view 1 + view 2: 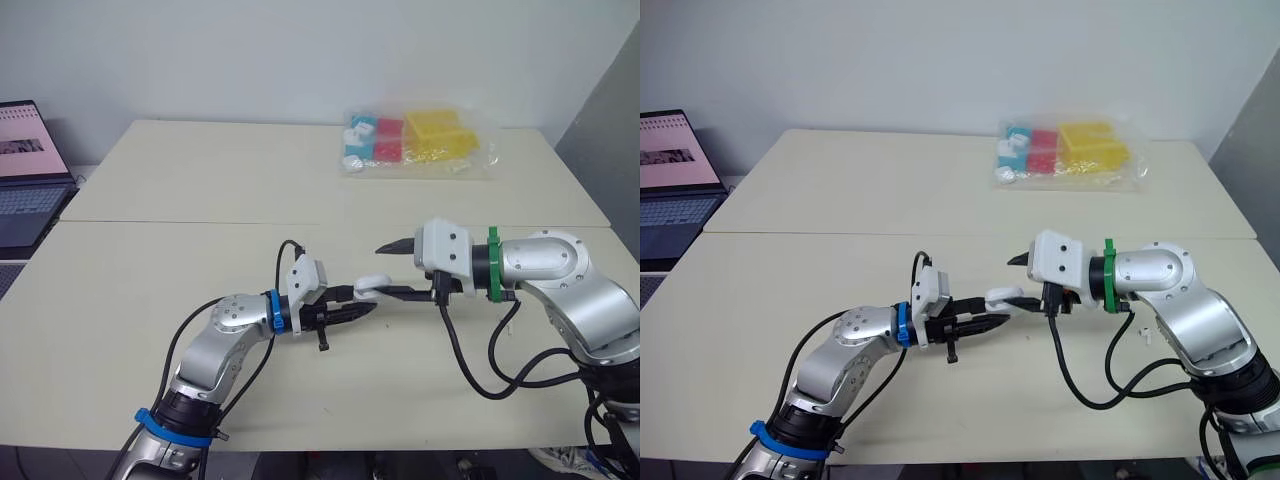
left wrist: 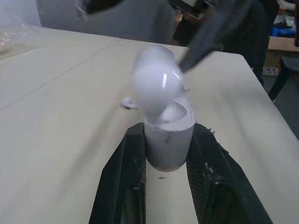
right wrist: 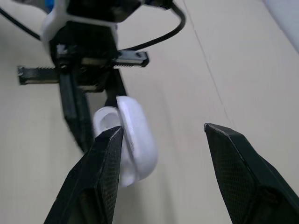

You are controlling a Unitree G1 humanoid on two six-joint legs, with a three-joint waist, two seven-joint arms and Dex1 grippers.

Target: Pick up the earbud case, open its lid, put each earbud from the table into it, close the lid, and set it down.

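Observation:
My left gripper (image 1: 360, 302) is shut on the body of the white earbud case (image 1: 372, 288), holding it just above the table (image 1: 150, 290) near the middle. The case's lid (image 2: 156, 86) stands open and tilted up. My right gripper (image 1: 388, 270) is open right beside the case, one finger close to the lid and the other above it; whether it touches the lid I cannot tell. From the right wrist the case (image 3: 135, 140) shows next to one finger (image 3: 100, 172). A small white earbud (image 2: 130, 103) lies on the table beyond the case.
A clear plastic bag of coloured blocks (image 1: 415, 140) lies at the back right of the table. An open laptop (image 1: 25, 170) stands off the left edge. A seam (image 1: 200, 222) runs across between the two tabletops.

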